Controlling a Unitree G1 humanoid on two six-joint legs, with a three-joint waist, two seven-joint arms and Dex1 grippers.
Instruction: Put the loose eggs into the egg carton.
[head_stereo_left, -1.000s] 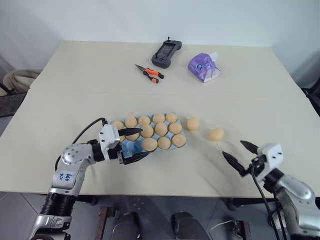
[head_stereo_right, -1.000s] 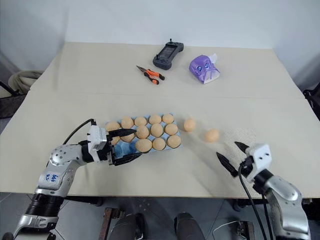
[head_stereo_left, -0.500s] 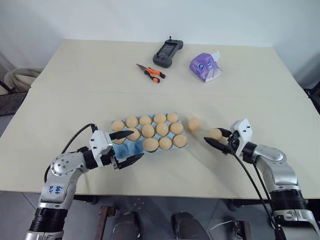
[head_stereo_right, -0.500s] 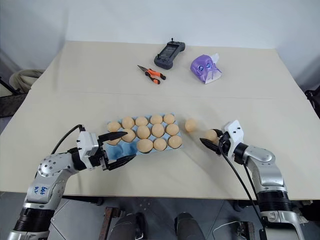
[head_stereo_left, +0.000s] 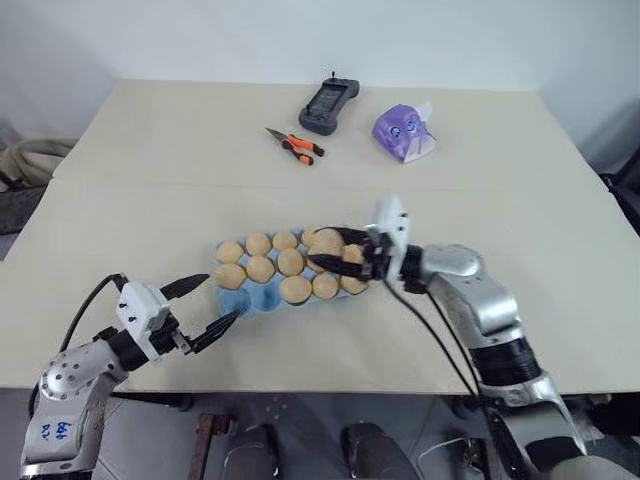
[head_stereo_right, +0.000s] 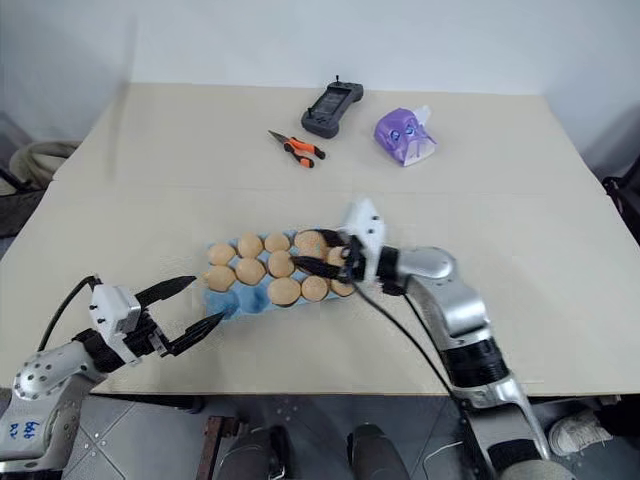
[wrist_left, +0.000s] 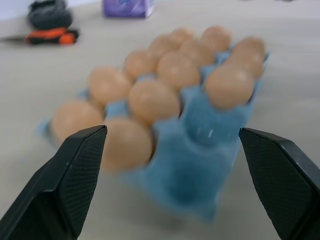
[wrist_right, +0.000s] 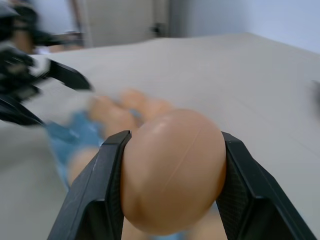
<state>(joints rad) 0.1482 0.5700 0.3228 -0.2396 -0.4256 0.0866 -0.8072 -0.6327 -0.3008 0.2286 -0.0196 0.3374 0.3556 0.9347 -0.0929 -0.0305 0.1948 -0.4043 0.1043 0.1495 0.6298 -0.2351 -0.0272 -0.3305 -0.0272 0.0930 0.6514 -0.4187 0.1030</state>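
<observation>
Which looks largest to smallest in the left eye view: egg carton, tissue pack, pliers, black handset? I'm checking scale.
1. Egg carton
2. Tissue pack and black handset: look alike, unranked
3. Pliers

The far items sit farther from the camera, so true sizes stay unsure.

eggs (head_stereo_left: 260, 268): tan-orange, plain and unmarked
held egg (wrist_right: 172, 167): the same tan-orange, between black fingers (wrist_right: 97, 192)
egg carton (head_stereo_left: 245, 297): light blue
surface (head_stereo_left: 180, 170): pale beige
right tool (head_stereo_left: 334, 254): black fingers, white housing
left tool (head_stereo_left: 205, 303): black fingers, white housing
pliers (head_stereo_left: 291, 146): orange and black handles
tissue pack (head_stereo_left: 402, 132): purple with a white printed pattern
handset (head_stereo_left: 328, 101): dark grey
</observation>
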